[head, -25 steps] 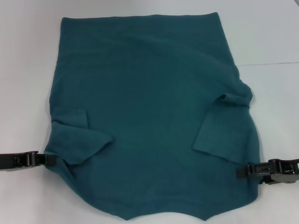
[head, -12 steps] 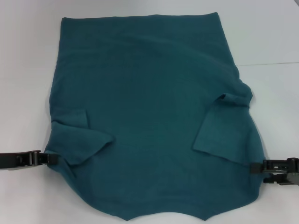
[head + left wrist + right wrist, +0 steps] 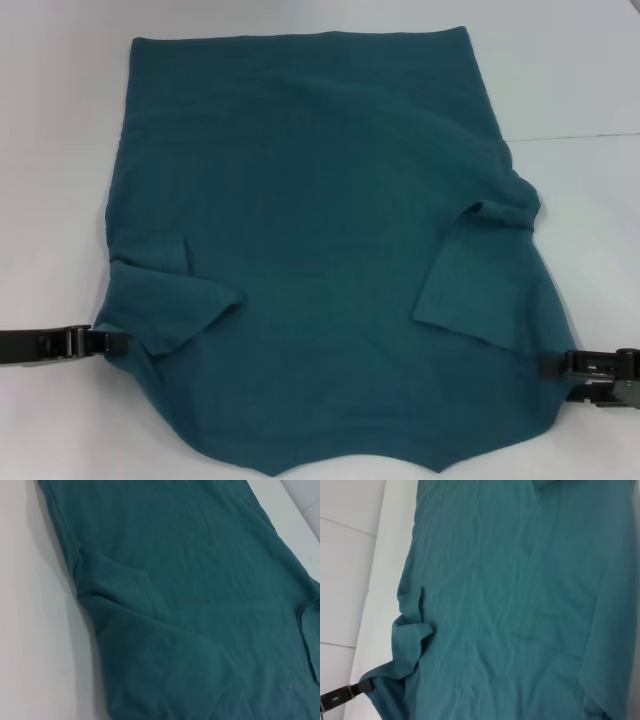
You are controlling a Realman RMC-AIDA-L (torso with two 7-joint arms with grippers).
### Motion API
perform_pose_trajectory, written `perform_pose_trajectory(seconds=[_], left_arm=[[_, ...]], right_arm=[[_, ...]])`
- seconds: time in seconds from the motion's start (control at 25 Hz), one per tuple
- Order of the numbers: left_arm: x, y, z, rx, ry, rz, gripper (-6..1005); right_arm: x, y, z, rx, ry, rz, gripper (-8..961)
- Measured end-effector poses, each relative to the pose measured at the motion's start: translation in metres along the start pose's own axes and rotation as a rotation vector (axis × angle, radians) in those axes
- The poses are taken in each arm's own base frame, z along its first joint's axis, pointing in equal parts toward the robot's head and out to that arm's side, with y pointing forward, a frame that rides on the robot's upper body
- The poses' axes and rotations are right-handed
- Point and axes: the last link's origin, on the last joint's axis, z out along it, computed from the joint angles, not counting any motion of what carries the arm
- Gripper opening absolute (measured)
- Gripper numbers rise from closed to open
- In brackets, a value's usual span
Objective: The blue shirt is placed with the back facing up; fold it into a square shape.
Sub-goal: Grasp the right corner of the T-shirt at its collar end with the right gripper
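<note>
Blue shirt [image 3: 320, 250] spread flat across white desk [image 3: 50, 150], sleeves folded inward. Left gripper [image 3: 110, 342] touching its left edge, right gripper [image 3: 548, 366] its right edge; finger opening impossible to tell.

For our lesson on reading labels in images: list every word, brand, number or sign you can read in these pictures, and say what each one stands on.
None can be read.
The blue shirt is plain, with no print or tag showing.
The left tool and right tool at the shirt's side edges show no legible marking.
The white table bears no writing.
</note>
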Motion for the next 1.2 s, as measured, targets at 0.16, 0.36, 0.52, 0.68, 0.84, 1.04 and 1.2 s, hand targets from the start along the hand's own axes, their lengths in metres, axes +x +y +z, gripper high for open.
perform_pose_trajectory(seconds=[0.16, 0.36, 0.52, 0.68, 0.84, 1.04, 1.2], left_arm=[[0.000, 0.000, 0.000, 0.000, 0.000, 0.003, 15], [-0.001, 0.000, 0.000, 0.000, -0.001, 0.005, 15], [-0.002, 0.000, 0.001, -0.002, -0.003, 0.002, 14], [-0.002, 0.000, 0.002, -0.007, -0.006, 0.000, 14], [-0.002, 0.000, 0.002, -0.007, -0.006, 0.002, 14], [-0.002, 0.000, 0.002, -0.007, -0.005, 0.001, 14], [-0.002, 0.000, 0.001, -0.006, -0.002, 0.000, 14]], right_arm=[[-0.002, 0.002, 0.005, -0.003, -0.007, -0.007, 882], [-0.005, 0.001, 0.005, 0.007, -0.024, -0.004, 881], [-0.004, -0.001, 0.002, 0.009, -0.033, 0.003, 880], [-0.003, -0.002, 0.000, 0.010, -0.034, 0.005, 855], [-0.002, -0.004, 0.000, 0.017, -0.035, 0.008, 807], [-0.001, -0.007, 0.000, 0.034, -0.048, 0.010, 746], [-0.001, -0.009, 0.000, 0.045, -0.053, 0.013, 677]])
